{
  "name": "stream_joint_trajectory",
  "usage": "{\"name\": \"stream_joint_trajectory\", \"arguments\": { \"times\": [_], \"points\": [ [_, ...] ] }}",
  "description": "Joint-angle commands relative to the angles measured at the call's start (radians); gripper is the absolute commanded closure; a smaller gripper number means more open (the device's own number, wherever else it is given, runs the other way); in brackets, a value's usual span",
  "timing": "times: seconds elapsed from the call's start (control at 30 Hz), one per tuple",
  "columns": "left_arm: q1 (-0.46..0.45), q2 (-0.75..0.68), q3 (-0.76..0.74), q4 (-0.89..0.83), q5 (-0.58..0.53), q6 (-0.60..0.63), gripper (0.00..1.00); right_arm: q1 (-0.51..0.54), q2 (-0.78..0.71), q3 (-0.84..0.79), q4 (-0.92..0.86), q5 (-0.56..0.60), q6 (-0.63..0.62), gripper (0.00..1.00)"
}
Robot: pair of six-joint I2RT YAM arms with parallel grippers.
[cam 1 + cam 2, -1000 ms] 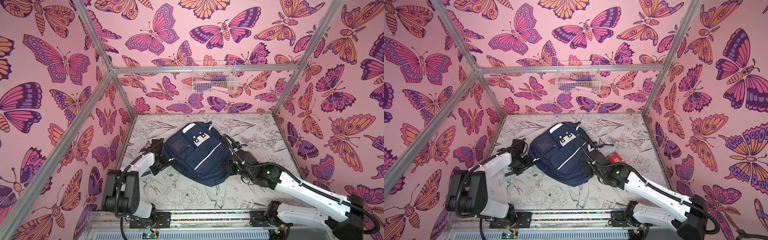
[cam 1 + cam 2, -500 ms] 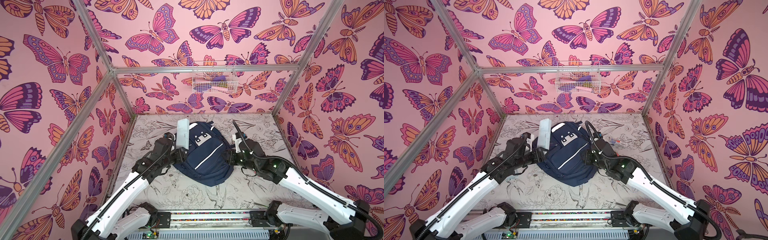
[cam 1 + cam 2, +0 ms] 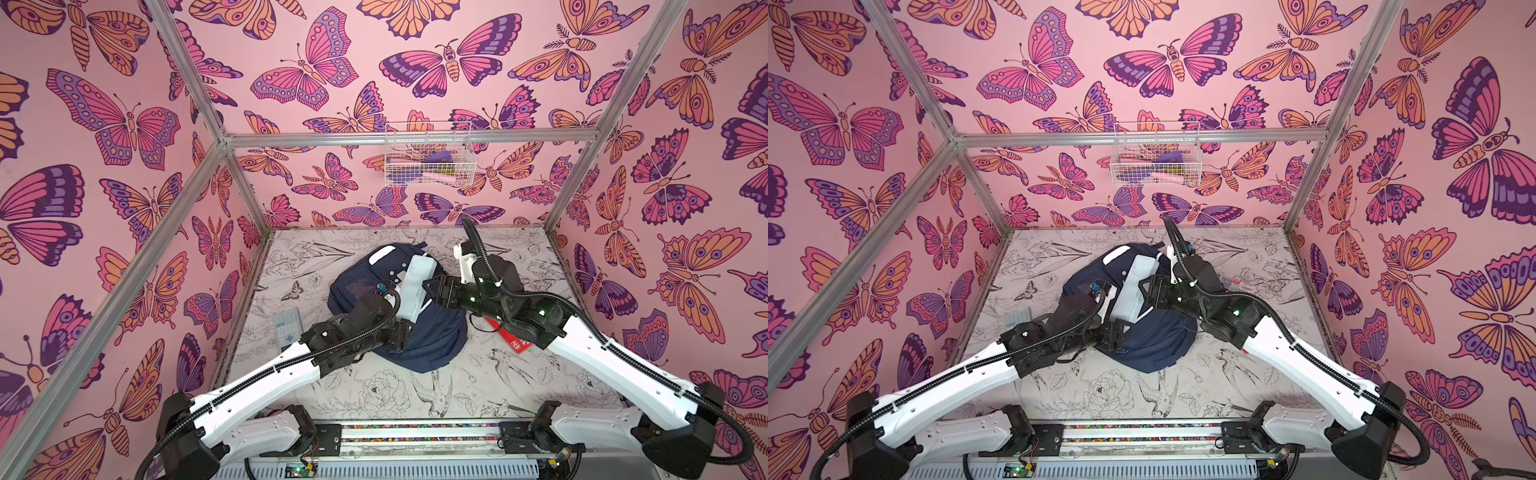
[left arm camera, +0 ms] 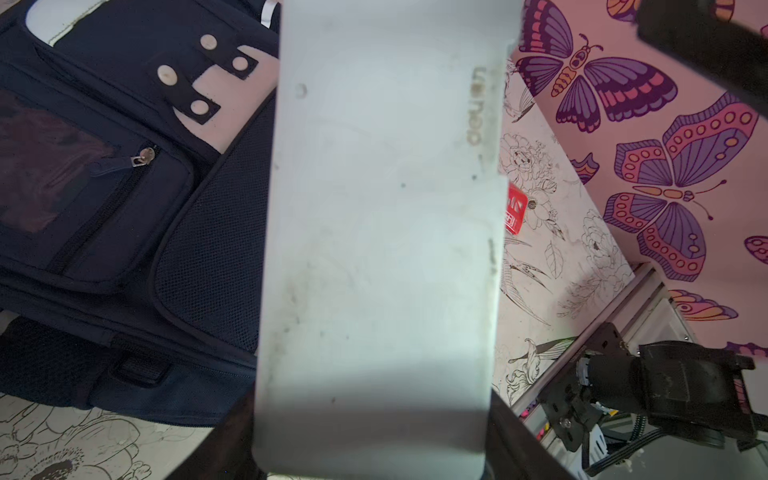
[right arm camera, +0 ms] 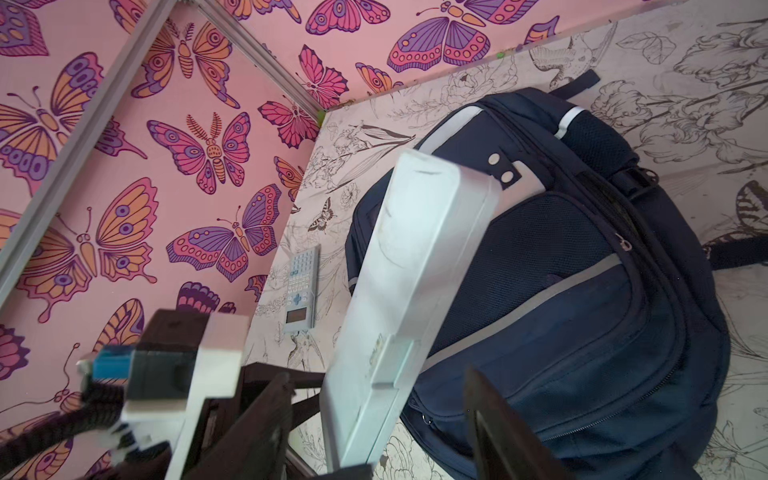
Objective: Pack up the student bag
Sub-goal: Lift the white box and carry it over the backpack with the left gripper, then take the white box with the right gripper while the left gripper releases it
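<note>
Pink butterfly walls are closing in a floral-printed desk (image 3: 374, 395), with a wire basket (image 3: 428, 166) hanging on the back wall. The left gripper (image 3: 405, 326) is clamping the lower end of a long white case (image 3: 417, 282); in the left wrist view the case is filling the space between its jaws. The case is standing tilted, its long axis running from that gripper up and toward the desk's back edge. The right gripper (image 3: 430, 291) is facing the case from the right with its jaws apart, just beside it; whether a finger is touching it I cannot tell.

Directly under both, the bag (image 3: 436, 345) is lying at the middle of the desk toward the back edge, patch end to the back and bottom to the front. No open mouth is showing on it; the free right gripper is probably about to close on the case's upper end and take it over from the left. A calculator (image 3: 286, 326) is lying near the left edge, and a red packet (image 3: 511, 338) toward the right edge, partly under the right arm.
</note>
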Motion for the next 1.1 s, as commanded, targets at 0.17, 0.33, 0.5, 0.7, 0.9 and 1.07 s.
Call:
{"name": "stream_joint_trajectory", "arguments": {
  "times": [0.17, 0.33, 0.5, 0.7, 0.9, 1.07],
  "points": [
    [-0.072, 0.009, 0.004, 0.072, -0.102, 0.036, 1.00, -0.113, 0.013, -0.048, 0.035, -0.090, 0.126, 0.33],
    [-0.082, 0.003, -0.008, 0.079, -0.098, 0.030, 1.00, -0.147, 0.006, -0.106, 0.172, -0.176, 0.175, 0.39],
    [-0.081, -0.031, -0.026, 0.085, -0.095, 0.043, 1.00, -0.152, 0.024, -0.150, 0.279, -0.221, 0.217, 0.51],
    [-0.081, -0.095, -0.074, 0.090, -0.100, 0.029, 1.00, -0.151, 0.012, -0.177, 0.329, -0.238, 0.260, 0.73],
    [-0.082, -0.127, -0.099, 0.075, -0.065, 0.018, 0.63, -0.149, -0.048, -0.215, 0.298, -0.199, 0.265, 0.92],
    [-0.082, -0.145, -0.074, -0.002, -0.100, 0.034, 0.33, -0.151, -0.090, -0.169, 0.158, -0.104, 0.197, 0.95]
  ]
}}
